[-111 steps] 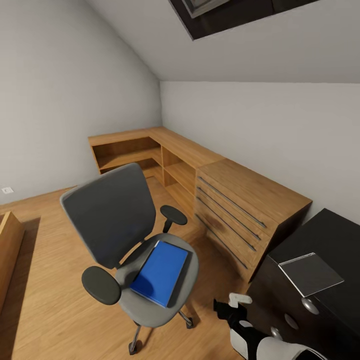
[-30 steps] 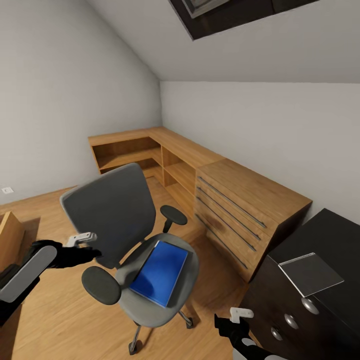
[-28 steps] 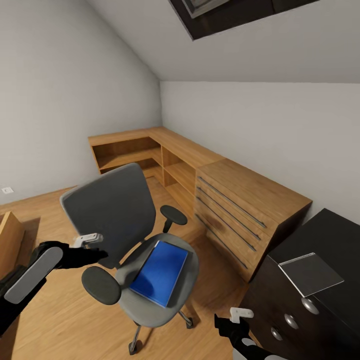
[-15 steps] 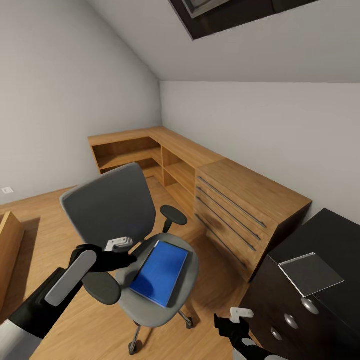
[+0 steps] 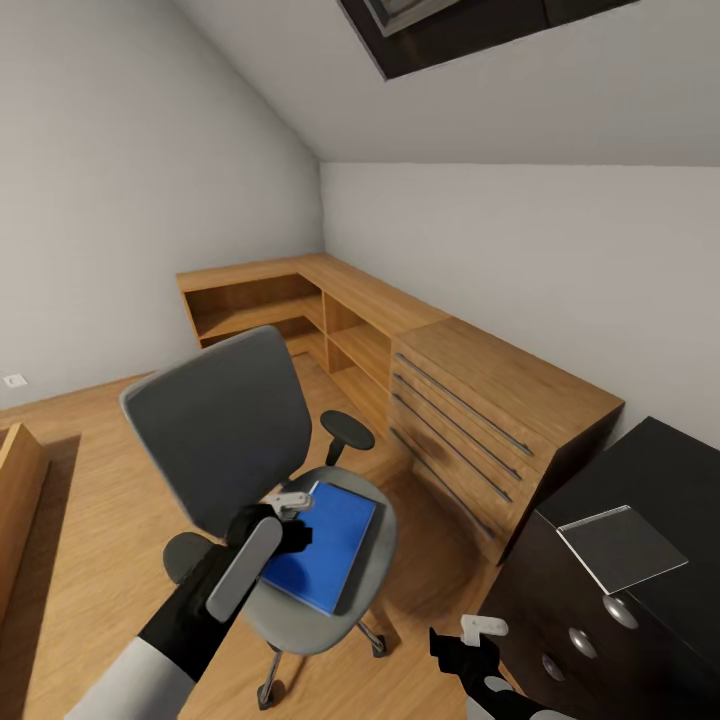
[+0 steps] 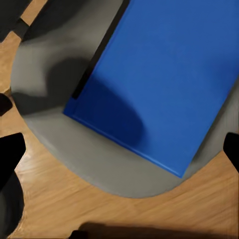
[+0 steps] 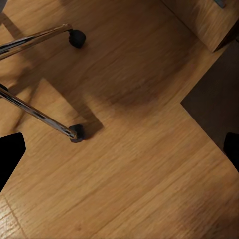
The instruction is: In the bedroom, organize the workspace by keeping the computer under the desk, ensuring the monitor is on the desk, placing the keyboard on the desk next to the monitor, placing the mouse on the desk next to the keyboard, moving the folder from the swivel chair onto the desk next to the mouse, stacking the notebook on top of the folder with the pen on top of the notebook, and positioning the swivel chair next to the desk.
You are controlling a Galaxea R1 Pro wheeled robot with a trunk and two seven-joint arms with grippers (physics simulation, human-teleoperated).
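Furniture crowds the swivel chair (image 5: 270, 500): a wooden drawer unit (image 5: 490, 420) beside it and a dark cabinet (image 5: 620, 570) nearer the robot. The blue folder (image 5: 325, 545) lies flat on the seat, with the left pincer (image 5: 295, 520) above its edge, fingers spread wide in the left wrist view. The right pincer (image 5: 470, 645) hangs low, also apart; its wrist view shows chair casters (image 7: 76, 132) on the floor (image 7: 129, 169).
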